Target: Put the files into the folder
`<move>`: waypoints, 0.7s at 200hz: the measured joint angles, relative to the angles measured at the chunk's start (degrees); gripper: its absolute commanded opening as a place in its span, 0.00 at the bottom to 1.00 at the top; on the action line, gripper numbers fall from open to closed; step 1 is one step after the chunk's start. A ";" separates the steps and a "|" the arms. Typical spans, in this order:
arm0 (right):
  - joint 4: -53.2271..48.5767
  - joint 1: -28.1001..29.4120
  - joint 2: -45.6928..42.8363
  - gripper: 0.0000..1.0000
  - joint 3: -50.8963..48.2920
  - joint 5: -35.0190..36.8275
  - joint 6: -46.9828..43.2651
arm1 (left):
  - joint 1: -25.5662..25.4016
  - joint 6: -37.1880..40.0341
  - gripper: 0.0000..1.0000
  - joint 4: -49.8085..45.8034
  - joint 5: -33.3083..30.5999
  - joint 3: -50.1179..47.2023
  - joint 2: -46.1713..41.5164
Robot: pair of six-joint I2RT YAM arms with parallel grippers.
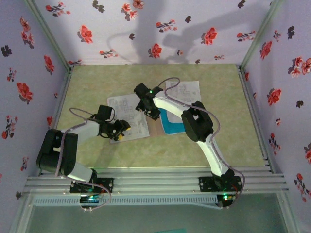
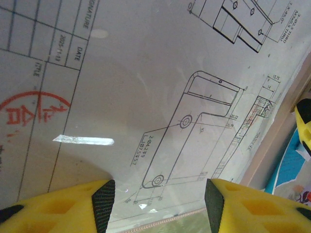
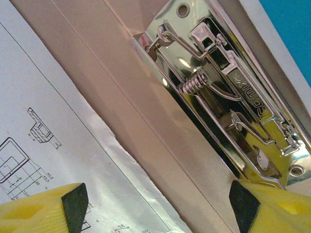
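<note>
A white printed sheet (image 1: 127,116) lies left of centre, partly over the tan folder (image 1: 156,127). My left gripper (image 1: 121,130) hovers open low over this sheet's near left part, the drawing lines (image 2: 194,126) showing between its fingers (image 2: 103,201). My right gripper (image 1: 148,104) is open above the folder's spine (image 3: 160,121), one finger over the white sheet (image 3: 58,121), the other by the chrome clip (image 3: 228,92). The cyan sheet (image 1: 172,124) lies on the folder's right half under the right arm. A second white sheet (image 1: 187,91) lies further back.
The green table top (image 1: 218,126) is ringed by floral walls (image 1: 146,29) and a metal rail (image 1: 160,177) at the near edge. In the left wrist view the folder edge (image 2: 277,131) and the right gripper's yellow finger (image 2: 303,124) sit at the right.
</note>
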 measured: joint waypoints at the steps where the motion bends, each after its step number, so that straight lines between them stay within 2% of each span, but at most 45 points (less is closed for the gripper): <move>1: 0.00 0.00 0.00 0.80 -0.02 0.00 0.00 | 0.02 0.00 0.56 0.00 0.00 0.00 0.00; 60: 1.11 -0.28 -0.17 0.81 -1.33 -0.52 0.00 | 1.07 0.02 0.55 0.00 1.36 0.00 0.37; 140: 2.91 -2.14 -1.40 0.81 -3.45 -5.03 0.00 | 2.75 0.04 0.54 0.63 3.67 -0.66 0.63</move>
